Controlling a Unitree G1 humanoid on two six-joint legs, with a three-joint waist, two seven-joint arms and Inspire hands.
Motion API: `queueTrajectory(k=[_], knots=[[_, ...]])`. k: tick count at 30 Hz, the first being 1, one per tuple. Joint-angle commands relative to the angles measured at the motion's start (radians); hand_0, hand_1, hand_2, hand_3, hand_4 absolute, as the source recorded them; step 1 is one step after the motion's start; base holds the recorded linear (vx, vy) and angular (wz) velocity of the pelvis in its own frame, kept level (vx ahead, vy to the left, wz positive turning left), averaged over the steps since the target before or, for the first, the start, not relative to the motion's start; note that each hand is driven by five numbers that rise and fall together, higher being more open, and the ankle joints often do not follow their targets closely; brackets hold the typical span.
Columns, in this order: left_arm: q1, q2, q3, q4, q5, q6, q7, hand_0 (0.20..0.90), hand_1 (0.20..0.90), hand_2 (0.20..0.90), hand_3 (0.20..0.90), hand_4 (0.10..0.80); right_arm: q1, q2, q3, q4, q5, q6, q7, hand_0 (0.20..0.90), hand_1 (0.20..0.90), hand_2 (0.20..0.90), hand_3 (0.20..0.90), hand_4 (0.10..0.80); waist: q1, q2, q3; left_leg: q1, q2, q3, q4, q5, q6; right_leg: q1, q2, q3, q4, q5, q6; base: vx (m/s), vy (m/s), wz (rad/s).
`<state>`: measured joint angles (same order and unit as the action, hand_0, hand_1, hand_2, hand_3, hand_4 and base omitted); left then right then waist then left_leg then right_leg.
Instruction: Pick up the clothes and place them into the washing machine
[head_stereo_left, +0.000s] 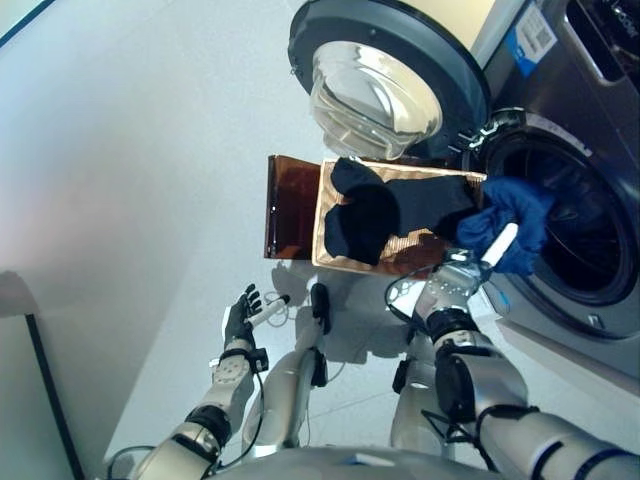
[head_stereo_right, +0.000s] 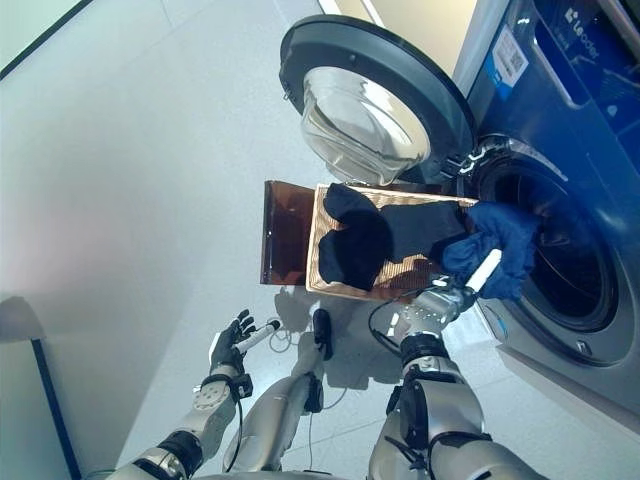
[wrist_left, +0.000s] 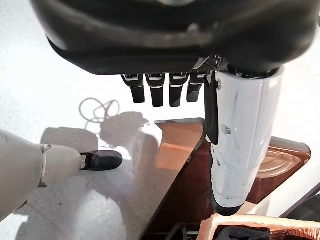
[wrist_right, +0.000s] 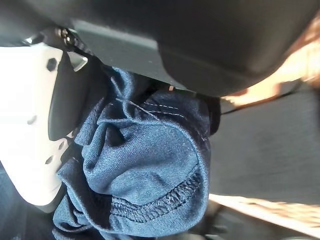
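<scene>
At the washing machine (head_stereo_left: 590, 150) mouth, blue denim garment (head_stereo_left: 510, 222) within right robot hand (head_stereo_left: 470, 268).

Both eye views look steeply down from the head and share the open round glass washer door (head_stereo_left: 385, 85) at upper centre and the brown woven basket (head_stereo_right: 372, 262). The left wrist view faces the floor past its hand; the right wrist view sits tight against blue denim cloth (wrist_right: 150, 170).
</scene>
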<state>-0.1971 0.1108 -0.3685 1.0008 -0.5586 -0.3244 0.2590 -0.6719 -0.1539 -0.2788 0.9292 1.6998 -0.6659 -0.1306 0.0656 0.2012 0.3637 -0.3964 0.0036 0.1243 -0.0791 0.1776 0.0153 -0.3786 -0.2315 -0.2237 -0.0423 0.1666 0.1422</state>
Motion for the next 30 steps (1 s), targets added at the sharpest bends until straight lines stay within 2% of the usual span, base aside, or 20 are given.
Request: queueTrajectory(k=[1,12,15,20,24,30], knots=[[-0.018,0.001,-0.009,0.057,0.004,-0.063,0.006,0.9,0.9,0.9,0.9,0.8,-0.086,-0.111,-0.041,-0.022,-0.027,-0.074,0.029,0.2,0.2,0.2,0.2,0.3,0.005,0.032,-0.023,0.034,0.003,0.006,-0.008,-0.051,-0.098,-0.016,-0.024,0.015,0.084,-0.008,0.007,0.014,-0.004,-0.05],[-0.001,0.011,-0.013,0.044,0.011,-0.068,-0.007,0.9,0.9,0.9,0.9,0.8,-0.153,-0.322,-0.085,0.101,-0.061,-0.054,-0.025,0.2,0.2,0.2,0.2,0.3,0.012,0.037,-0.036,0.029,0.006,0.007,-0.008,-0.048,-0.097,-0.028,-0.023,0.014,0.087,-0.006,0.007,0.007,-0.005,-0.01],[0.019,0.019,-0.031,-0.017,-0.006,-0.078,-0.022,0.9,0.9,0.9,0.9,0.8,-0.201,-0.398,-0.065,0.139,-0.095,-0.024,-0.06,0.2,0.2,0.2,0.2,0.3,0.023,0.056,-0.028,0.023,0.003,0.005,-0.008,-0.049,-0.099,-0.037,-0.025,0.017,0.091,-0.014,0.011,-0.011,-0.005,-0.01],[0.032,0.031,-0.056,-0.099,-0.035,-0.086,-0.044,0.9,0.9,0.9,0.9,0.8,-0.267,-0.452,-0.039,0.156,-0.112,-0.011,-0.09,0.2,0.2,0.2,0.2,0.3,0.039,0.08,-0.013,0.004,0.002,0.005,-0.008,-0.042,-0.1,-0.065,-0.027,0.021,0.101,-0.016,0.011,-0.008,-0.012,-0.02],[0.048,0.054,-0.088,-0.221,-0.067,-0.1,-0.062,0.9,0.9,0.9,0.9,0.8,-0.371,-0.508,0.008,0.165,-0.145,-0.001,-0.126,0.2,0.2,0.2,0.2,0.3,0.057,0.111,0.015,-0.035,0.003,0.011,-0.008,-0.028,-0.102,-0.131,-0.031,0.035,0.13,-0.022,0.009,-0.04,-0.012,-0.04],[0.056,0.079,-0.108,-0.321,-0.077,-0.103,-0.071,0.9,0.9,0.9,0.9,0.8,-0.486,-0.579,0.088,0.202,-0.208,0.034,-0.167,0.2,0.2,0.2,0.2,0.3,0.079,0.128,0.038,-0.099,0.009,0.025,-0.008,-0.013,-0.103,-0.235,-0.033,0.061,0.178,-0.03,0.003,-0.029,-0.007,-0.05]])
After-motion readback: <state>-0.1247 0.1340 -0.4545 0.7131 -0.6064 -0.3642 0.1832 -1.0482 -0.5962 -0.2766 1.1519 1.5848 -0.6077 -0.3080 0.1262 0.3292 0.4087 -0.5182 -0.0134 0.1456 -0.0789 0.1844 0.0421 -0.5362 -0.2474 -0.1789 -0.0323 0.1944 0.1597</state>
